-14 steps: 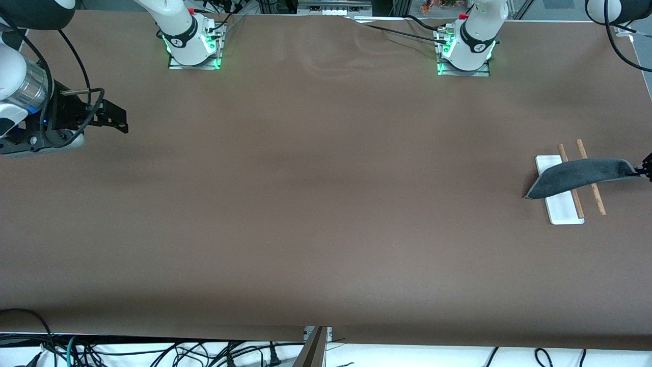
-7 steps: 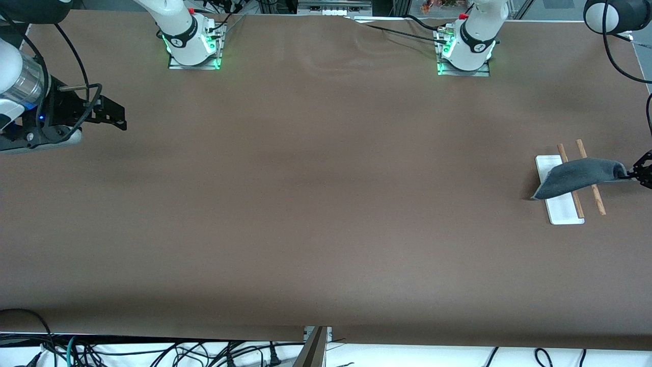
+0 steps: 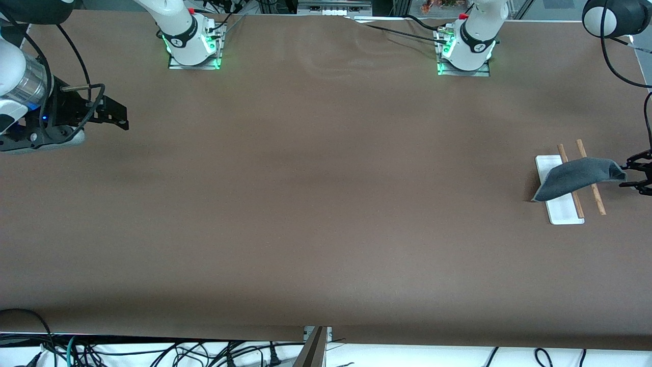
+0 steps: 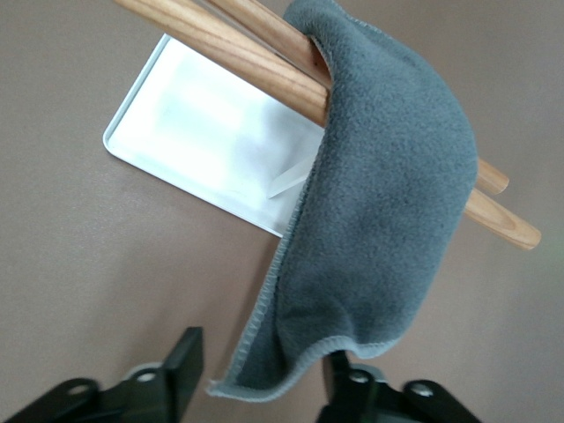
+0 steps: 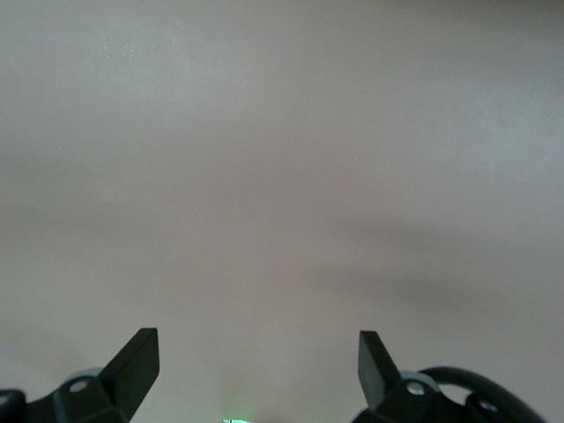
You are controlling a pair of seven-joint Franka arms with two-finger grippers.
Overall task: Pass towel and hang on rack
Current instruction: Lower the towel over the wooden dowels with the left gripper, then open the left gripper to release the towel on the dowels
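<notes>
The towel (image 3: 573, 178), grey face out, drapes over the rack's (image 3: 560, 209) two wooden rods at the left arm's end of the table; the left gripper (image 3: 639, 176) hangs just beside it, jaws spread, holding nothing; the right gripper (image 3: 114, 116) waits over bare table, jaws wide apart.

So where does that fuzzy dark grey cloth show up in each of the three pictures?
Front view: the fuzzy dark grey towel is draped over the two thin brown wooden rods of the rack, at the left arm's end of the table.
Left wrist view: the same towel hangs over the rods, its edge between the open left gripper.
Right wrist view: not in it.
Shared landmark: the rack's flat white base.
</notes>
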